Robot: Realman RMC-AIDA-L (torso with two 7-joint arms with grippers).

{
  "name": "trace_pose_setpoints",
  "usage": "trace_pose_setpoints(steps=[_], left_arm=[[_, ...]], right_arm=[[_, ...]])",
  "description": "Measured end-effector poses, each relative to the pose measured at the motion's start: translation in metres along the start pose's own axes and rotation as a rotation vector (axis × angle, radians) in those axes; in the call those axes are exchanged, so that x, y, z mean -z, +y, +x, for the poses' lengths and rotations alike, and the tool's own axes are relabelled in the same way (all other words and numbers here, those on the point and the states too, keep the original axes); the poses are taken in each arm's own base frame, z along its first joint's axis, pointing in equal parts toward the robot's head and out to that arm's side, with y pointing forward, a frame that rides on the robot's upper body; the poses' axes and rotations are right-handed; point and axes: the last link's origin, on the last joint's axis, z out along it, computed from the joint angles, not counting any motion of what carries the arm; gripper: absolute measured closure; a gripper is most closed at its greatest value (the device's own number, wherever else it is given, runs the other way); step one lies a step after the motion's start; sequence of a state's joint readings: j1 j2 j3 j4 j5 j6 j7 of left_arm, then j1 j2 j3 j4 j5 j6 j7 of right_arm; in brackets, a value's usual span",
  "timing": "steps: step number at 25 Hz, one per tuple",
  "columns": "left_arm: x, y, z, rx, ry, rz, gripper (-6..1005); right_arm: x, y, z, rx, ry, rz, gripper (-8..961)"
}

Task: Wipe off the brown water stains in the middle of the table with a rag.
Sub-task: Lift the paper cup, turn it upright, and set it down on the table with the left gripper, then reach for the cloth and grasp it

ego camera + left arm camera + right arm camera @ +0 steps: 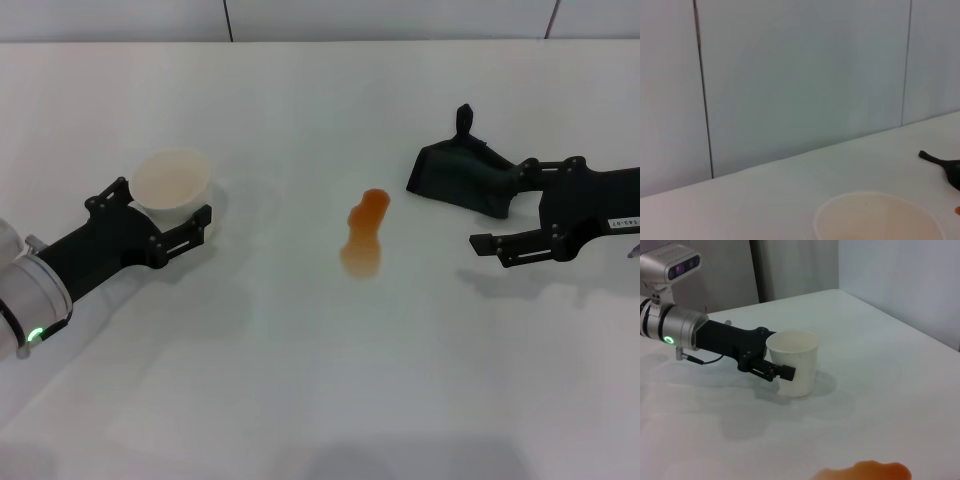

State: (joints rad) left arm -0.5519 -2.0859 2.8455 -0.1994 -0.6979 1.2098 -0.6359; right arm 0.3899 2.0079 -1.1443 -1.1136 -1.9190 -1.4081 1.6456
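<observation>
Your brown water stains (pixel 363 235) sit near the middle of the table (pixel 300 380): one elongated orange-brown puddle, narrower at the far end, wider toward the robot. Its edge also shows low in the right wrist view (pixel 865 472).

Right gripper (pixel 500 222) is held up over the table to the right of the puddle, well apart from it. Fingers are spread wide; the far finger hovers above the dark rag (pixel 460 175), the near finger is out over bare tabletop. The rag is not pinched between them. It lies crumpled, one corner sticking up, just right of the stain without touching it. You can see that corner again at the edge of the left wrist view (pixel 940 162).

Left gripper (pixel 165 215) is on the left side, fingers set around the white cup (pixel 172 185), one on each side. The right wrist view shows the cup (pixel 792 362) upright on the table with the fingers (pixel 775 371) open around it.
</observation>
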Motion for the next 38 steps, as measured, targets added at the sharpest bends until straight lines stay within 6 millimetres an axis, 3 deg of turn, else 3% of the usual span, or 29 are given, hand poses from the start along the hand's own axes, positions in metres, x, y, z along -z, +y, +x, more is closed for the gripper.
trace_pose_setpoints(steps=[28,32,38], left_arm=[[0.038,0.011,-0.023,0.072,0.021,0.016,120],[0.061,0.015,-0.019,0.067,0.135,0.037,119],[0.096,0.007,0.005,0.073,0.333,0.058,120]], right_arm=[[0.000,0.001,0.000,-0.006,-0.001,-0.004,188],[-0.001,0.002,0.001,-0.008,-0.001,-0.005,189],[-0.001,0.001,-0.003,-0.005,-0.019,-0.005,190]])
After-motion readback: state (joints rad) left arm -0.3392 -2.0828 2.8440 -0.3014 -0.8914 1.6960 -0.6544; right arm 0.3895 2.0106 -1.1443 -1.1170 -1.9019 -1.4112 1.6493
